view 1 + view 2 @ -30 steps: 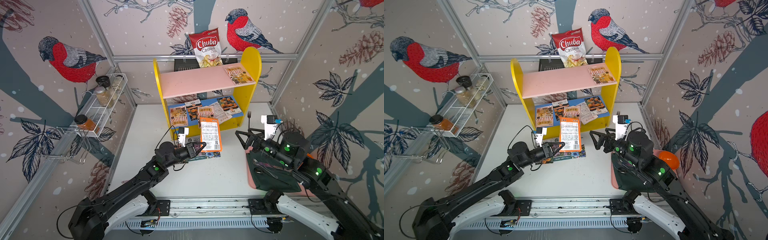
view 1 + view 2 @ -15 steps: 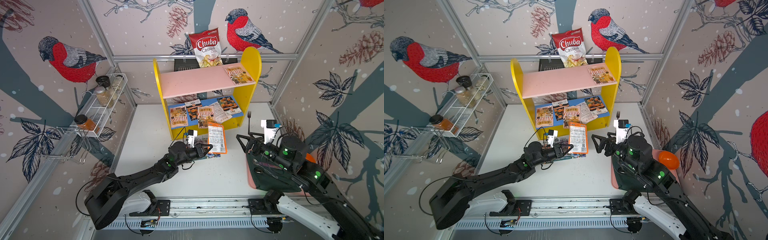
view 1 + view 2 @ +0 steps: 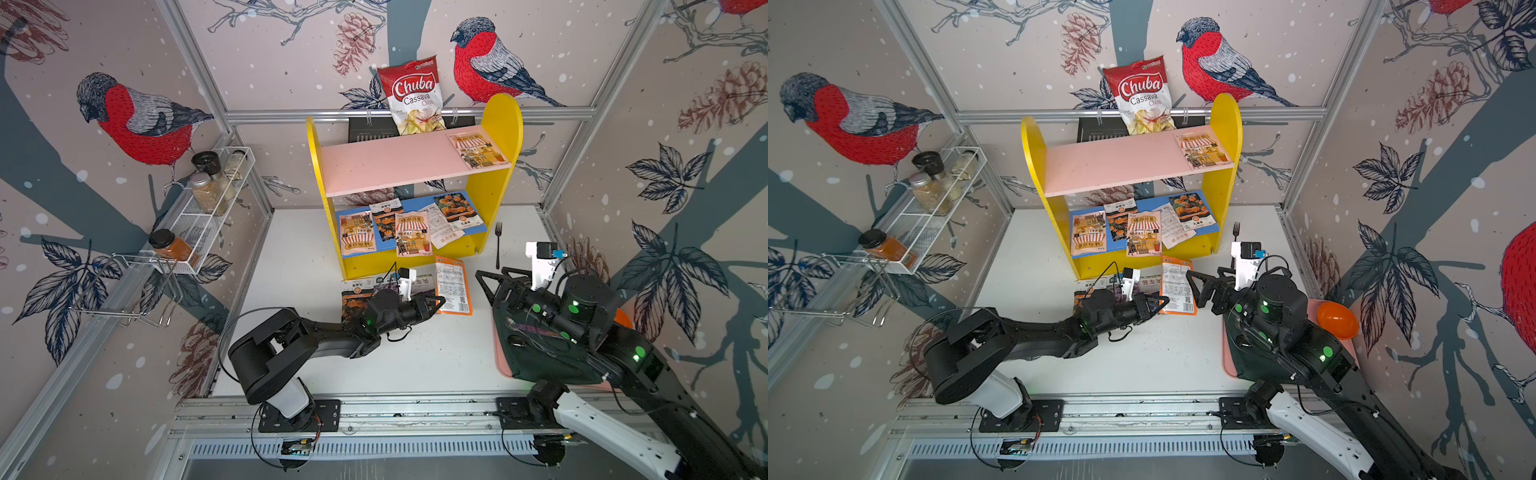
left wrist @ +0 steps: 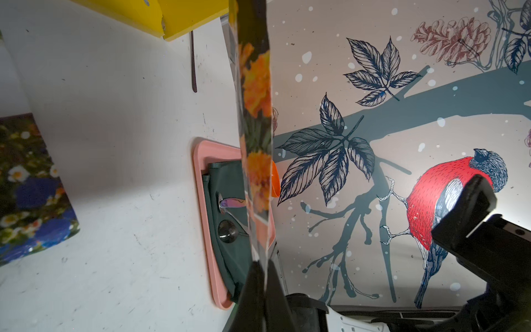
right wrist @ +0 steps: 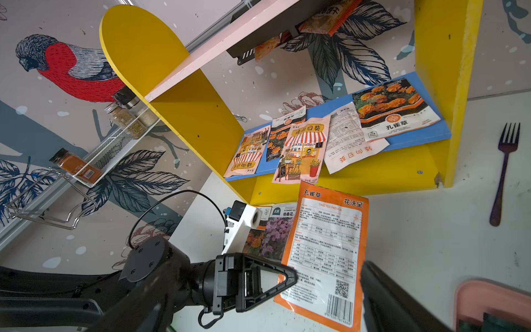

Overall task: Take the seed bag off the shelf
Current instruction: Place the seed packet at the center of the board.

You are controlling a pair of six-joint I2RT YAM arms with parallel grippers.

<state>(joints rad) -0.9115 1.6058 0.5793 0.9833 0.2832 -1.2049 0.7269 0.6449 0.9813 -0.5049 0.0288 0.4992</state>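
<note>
The shelf (image 3: 503,124) with yellow sides, a pink upper board and a blue lower board stands at the back; several seed bags lie on its boards. My left gripper (image 3: 439,300) (image 3: 1163,300) is shut on the lower edge of an orange seed bag (image 3: 454,282) (image 3: 1177,282). The bag hangs low over the table in front of the shelf, printed back up. In the left wrist view the seed bag (image 4: 256,115) runs edge-on from the gripper (image 4: 263,268). My right gripper (image 3: 492,276) is open and empty, just right of the bag (image 5: 327,244).
Other seed bags (image 3: 360,291) lie on the table under the left wrist. A fork (image 3: 498,245) lies right of the shelf. A pink tray (image 3: 503,368) with dark cloth sits under the right arm. A chips bag (image 3: 413,99) and a wire spice rack (image 3: 208,208) are further off.
My left gripper has carried the seed bag down and to the right, away from the shelf front, and the left arm has dropped low. The right arm has barely moved.
</note>
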